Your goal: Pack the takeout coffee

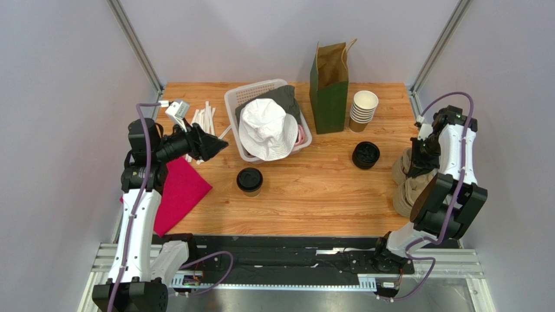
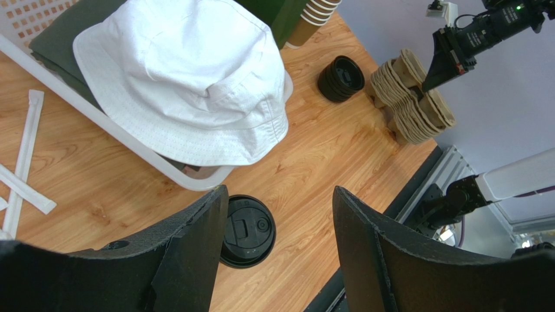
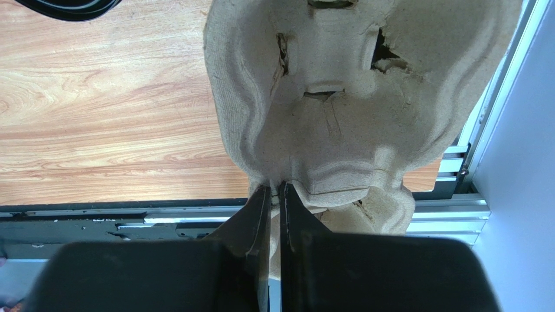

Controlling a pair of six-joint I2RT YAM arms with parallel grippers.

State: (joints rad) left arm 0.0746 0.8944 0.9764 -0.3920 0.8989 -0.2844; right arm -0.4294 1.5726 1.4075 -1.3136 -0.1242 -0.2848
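The takeout coffee (image 1: 249,180), a brown paper cup under a black lid, stands upright on the wooden table in front of the basket. In the left wrist view the coffee (image 2: 251,231) shows from above, partly behind my left finger. My left gripper (image 1: 218,144) (image 2: 280,192) hovers open, up and to the left of the cup, holding nothing. At the right table edge my right gripper (image 1: 417,159) (image 3: 275,188) is shut on the rim of a moulded pulp cup carrier (image 3: 339,110), the top one of a carrier stack (image 1: 409,185) (image 2: 410,97).
A white basket (image 1: 232,110) (image 2: 130,140) with a white bucket hat (image 1: 267,129) stands at the back centre. To its right are an open paper bag (image 1: 329,88), stacked lidless cups (image 1: 363,109) and a black lid pile (image 1: 366,155) (image 2: 341,78). Wrapped straws (image 1: 205,118) and a red cloth (image 1: 181,188) lie left.
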